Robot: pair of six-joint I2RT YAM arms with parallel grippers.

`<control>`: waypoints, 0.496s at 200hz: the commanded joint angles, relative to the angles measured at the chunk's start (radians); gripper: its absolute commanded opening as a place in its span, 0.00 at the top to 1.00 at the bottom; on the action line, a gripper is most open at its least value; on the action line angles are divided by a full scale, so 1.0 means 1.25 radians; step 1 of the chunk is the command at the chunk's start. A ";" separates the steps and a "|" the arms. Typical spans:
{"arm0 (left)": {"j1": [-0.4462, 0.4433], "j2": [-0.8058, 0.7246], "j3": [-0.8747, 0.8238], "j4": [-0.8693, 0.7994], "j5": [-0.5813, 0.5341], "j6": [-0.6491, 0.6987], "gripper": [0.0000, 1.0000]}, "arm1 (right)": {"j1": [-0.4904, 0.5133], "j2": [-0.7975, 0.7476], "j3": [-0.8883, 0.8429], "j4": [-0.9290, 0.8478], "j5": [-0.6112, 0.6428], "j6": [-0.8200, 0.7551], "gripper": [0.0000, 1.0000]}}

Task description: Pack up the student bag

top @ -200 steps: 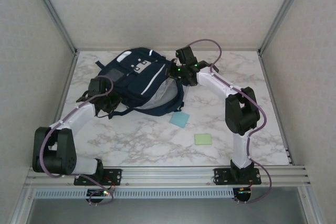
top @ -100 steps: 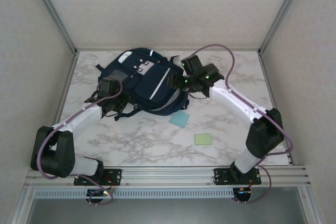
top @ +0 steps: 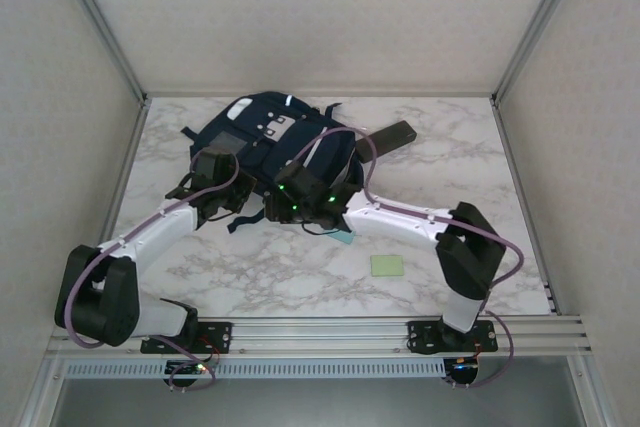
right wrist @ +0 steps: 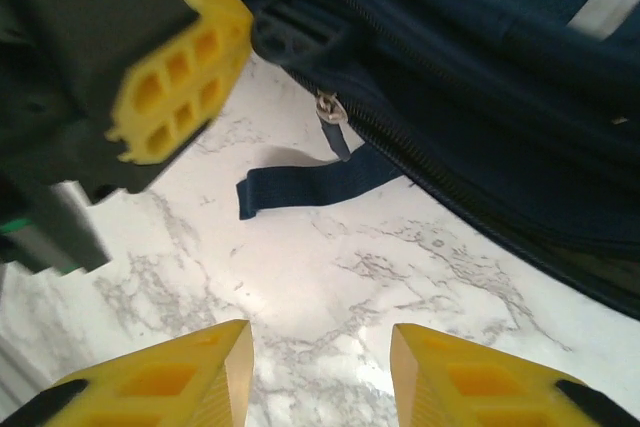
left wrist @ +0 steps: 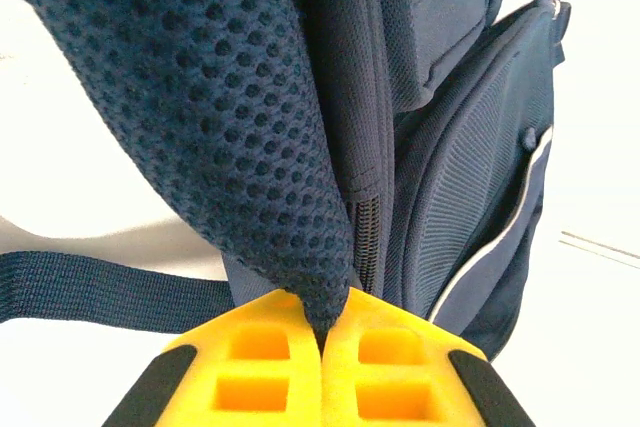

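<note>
Between the shut fingers of our left gripper (left wrist: 325, 319) we pinch a fold of the backpack's (left wrist: 450, 147) mesh padding, and the rest of the backpack rises just beyond the fingertips. Our right gripper (right wrist: 320, 347) hangs with its jaws apart and nothing between them, over bare marble table (right wrist: 330, 277). Just ahead of its fingertips lie the backpack's zipper pull (right wrist: 328, 107) and a loose strap end (right wrist: 300, 187), with the left gripper ahead to its left. Behind the right gripper, beside its forearm, a green note (top: 387, 265) lies flat
</note>
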 commanded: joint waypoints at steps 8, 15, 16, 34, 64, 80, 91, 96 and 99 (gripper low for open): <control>-0.017 -0.046 -0.009 0.092 0.010 -0.024 1.00 | 0.026 0.067 0.039 0.066 0.109 0.063 0.61; -0.018 -0.048 -0.011 0.094 0.011 -0.025 1.00 | 0.029 0.082 0.045 0.071 0.128 0.069 0.60; -0.018 -0.048 -0.011 0.095 0.011 -0.026 1.00 | 0.029 0.083 0.046 0.073 0.130 0.069 0.60; -0.020 -0.054 -0.016 0.097 0.015 -0.030 1.00 | 0.029 0.123 0.063 0.103 0.163 0.075 0.59; -0.023 -0.063 -0.028 0.101 0.019 -0.041 1.00 | 0.029 0.195 0.136 0.121 0.203 0.066 0.57; -0.027 -0.068 -0.035 0.105 0.020 -0.049 1.00 | 0.029 0.232 0.180 0.101 0.234 0.074 0.57; -0.027 -0.072 -0.037 0.106 0.023 -0.052 1.00 | 0.029 0.251 0.194 0.103 0.261 0.088 0.56; -0.029 -0.074 -0.039 0.105 0.022 -0.054 1.00 | 0.030 0.257 0.199 0.105 0.273 0.094 0.57; -0.029 -0.075 -0.039 0.105 0.022 -0.054 1.00 | 0.029 0.260 0.202 0.105 0.282 0.098 0.58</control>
